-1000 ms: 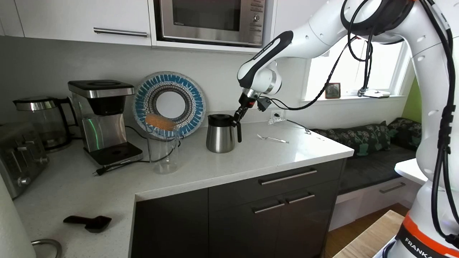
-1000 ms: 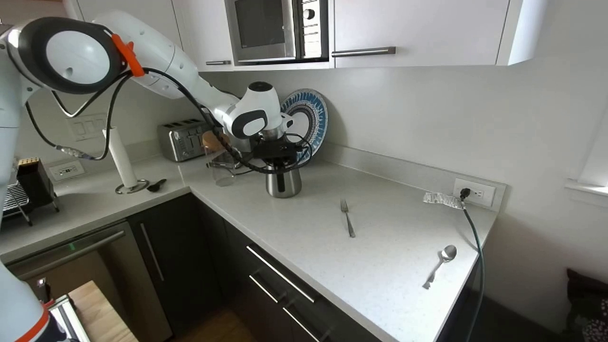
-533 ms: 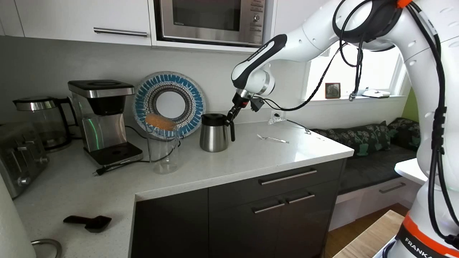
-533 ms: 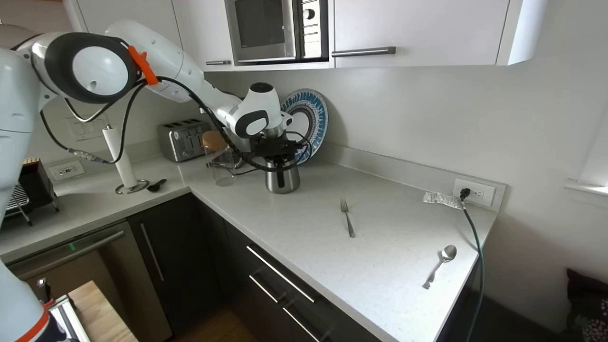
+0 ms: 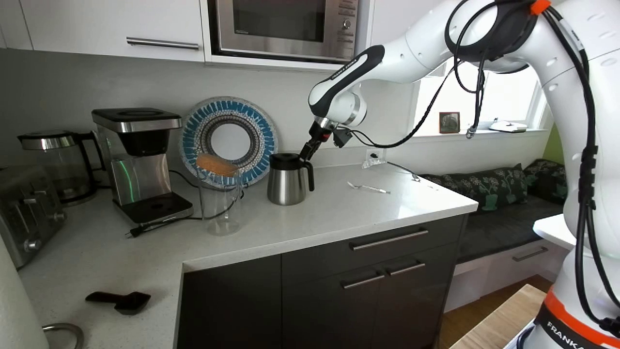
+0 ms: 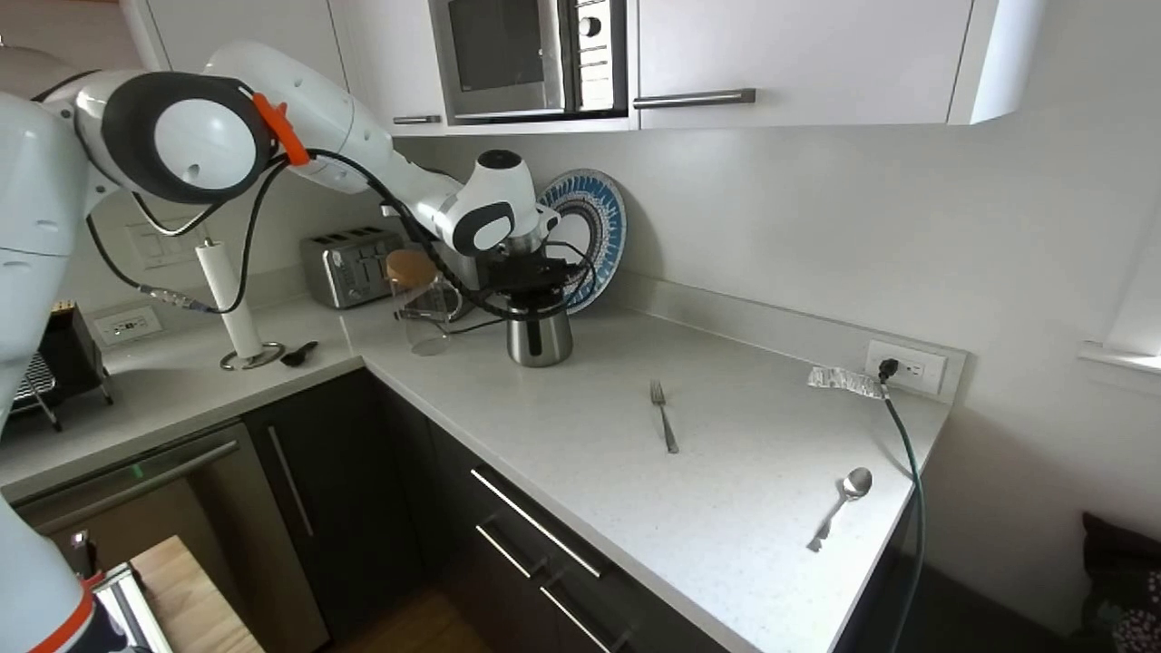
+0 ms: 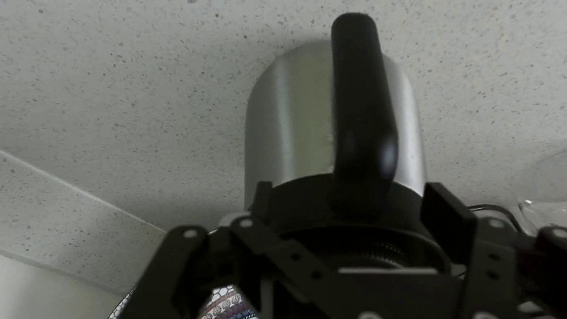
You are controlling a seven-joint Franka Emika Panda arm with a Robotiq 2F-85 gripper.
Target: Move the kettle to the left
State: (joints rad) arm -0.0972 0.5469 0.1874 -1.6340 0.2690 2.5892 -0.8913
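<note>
The kettle [image 5: 286, 186], steel with a dark top and black side handle [image 5: 310, 177], stands upright on the counter in both exterior views. My gripper [image 5: 305, 154] is just above it, at the top of the handle. In the wrist view the kettle [image 7: 305, 128] fills the middle. There the gripper [image 7: 352, 204] is open, its fingers [image 7: 447, 221] well apart on either side of the handle's upper end and the dark rim, with gaps showing at the handle. In an exterior view the arm and cable partly cover the kettle [image 6: 541, 343].
A clear glass jar [image 5: 224, 208] with a cork stopper stands left of the kettle, before the patterned round plate [image 5: 269, 126] and the coffee machine [image 5: 140, 165]. A fork [image 6: 664, 417] and a spoon [image 6: 839, 508] lie on the counter [image 6: 580, 435]. Cabinets and a microwave [image 5: 290, 29] hang above.
The kettle has slid towards the glass jar, mostly between the two earlier moments. The gripper moved along with it, and now sits slightly higher on the handle with its jaws open.
</note>
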